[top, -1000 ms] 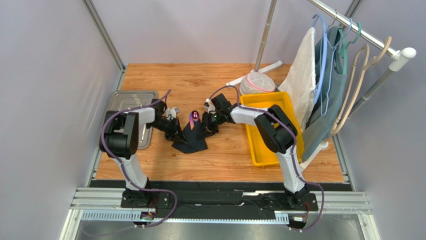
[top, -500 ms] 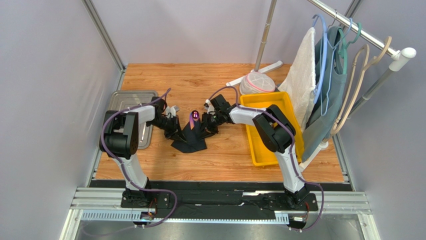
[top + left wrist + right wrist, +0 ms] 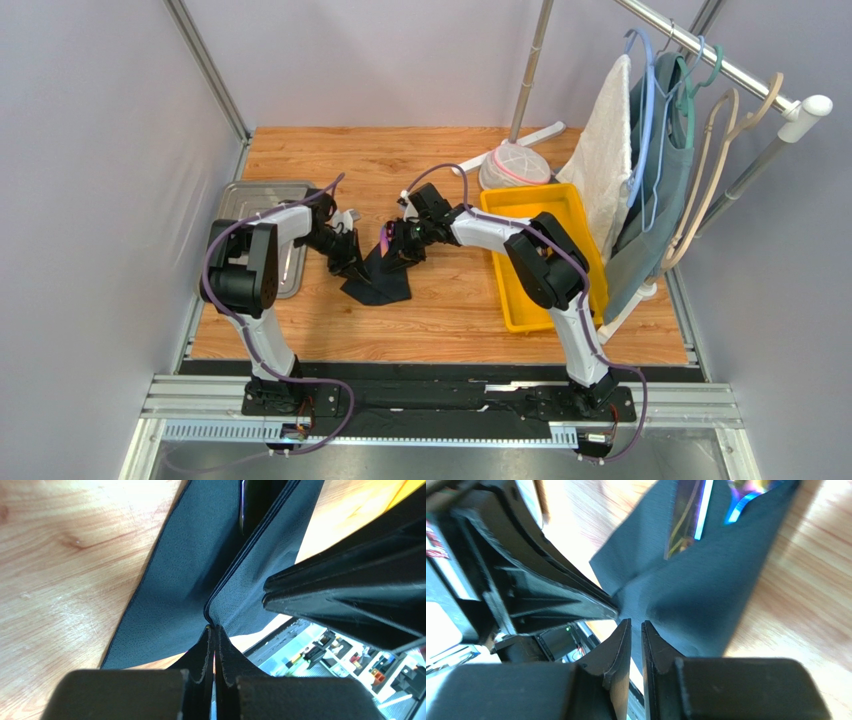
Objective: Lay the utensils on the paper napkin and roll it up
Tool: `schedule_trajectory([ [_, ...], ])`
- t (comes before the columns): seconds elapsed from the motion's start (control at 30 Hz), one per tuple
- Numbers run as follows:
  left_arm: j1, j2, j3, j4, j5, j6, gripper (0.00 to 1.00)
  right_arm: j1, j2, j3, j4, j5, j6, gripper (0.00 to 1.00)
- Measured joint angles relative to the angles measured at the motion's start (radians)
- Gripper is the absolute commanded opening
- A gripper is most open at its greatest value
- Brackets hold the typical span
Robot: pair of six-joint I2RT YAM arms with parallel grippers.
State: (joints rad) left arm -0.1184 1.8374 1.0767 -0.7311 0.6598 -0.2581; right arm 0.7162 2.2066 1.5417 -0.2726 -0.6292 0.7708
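Observation:
The black paper napkin [image 3: 378, 282] lies crumpled on the wooden table between my two grippers, its sides folded up. A purple utensil head [image 3: 384, 238] sticks out at its far end. In the right wrist view, iridescent utensil heads [image 3: 686, 522] lie inside the napkin's fold [image 3: 696, 595]. My left gripper [image 3: 352, 262] is shut on a folded edge of the napkin [image 3: 190, 565]; the pinch shows in the left wrist view [image 3: 215, 629]. My right gripper [image 3: 398, 250] is nearly shut with a thin gap [image 3: 636, 625], its tips against the napkin, nothing seen between them.
A yellow bin [image 3: 545, 205] stands right of the napkin. A metal tray [image 3: 262, 198] lies at the left. A white mesh bundle [image 3: 513, 165] sits behind the bin. A rack with hangers, a white towel [image 3: 605, 150] and grey cloth stands at the right.
My right gripper has moved slightly left over the napkin. The purple utensil head is now mostly covered. The left gripper has stayed in place.

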Motion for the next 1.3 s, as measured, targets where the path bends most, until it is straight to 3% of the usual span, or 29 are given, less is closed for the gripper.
schedule_trajectory([
  [0.6,-0.006,0.007,0.007,-0.016,-0.007,0.014,0.03,0.045,0.076,0.093,-0.063,0.136,-0.045,0.12],
  [0.7,-0.006,0.007,0.009,-0.018,-0.009,0.019,0.14,0.047,0.081,0.110,-0.077,0.147,-0.058,0.11],
  [0.83,-0.001,0.006,0.009,-0.013,-0.006,0.028,0.41,0.048,0.081,0.111,-0.084,0.161,-0.064,0.08],
  [0.93,0.020,-0.022,-0.010,0.038,0.022,0.021,0.49,0.042,0.080,0.110,-0.086,0.166,-0.061,0.06],
  [1.0,0.037,-0.063,-0.031,0.082,0.047,0.013,0.48,0.038,0.079,0.106,-0.085,0.168,-0.055,0.06],
  [1.13,0.055,-0.123,-0.043,0.192,0.132,-0.034,0.33,0.016,0.073,0.099,-0.084,0.177,-0.042,0.06],
  [1.3,0.019,-0.093,-0.044,0.303,0.204,-0.106,0.20,-0.014,0.069,0.098,-0.085,0.197,-0.029,0.05],
])
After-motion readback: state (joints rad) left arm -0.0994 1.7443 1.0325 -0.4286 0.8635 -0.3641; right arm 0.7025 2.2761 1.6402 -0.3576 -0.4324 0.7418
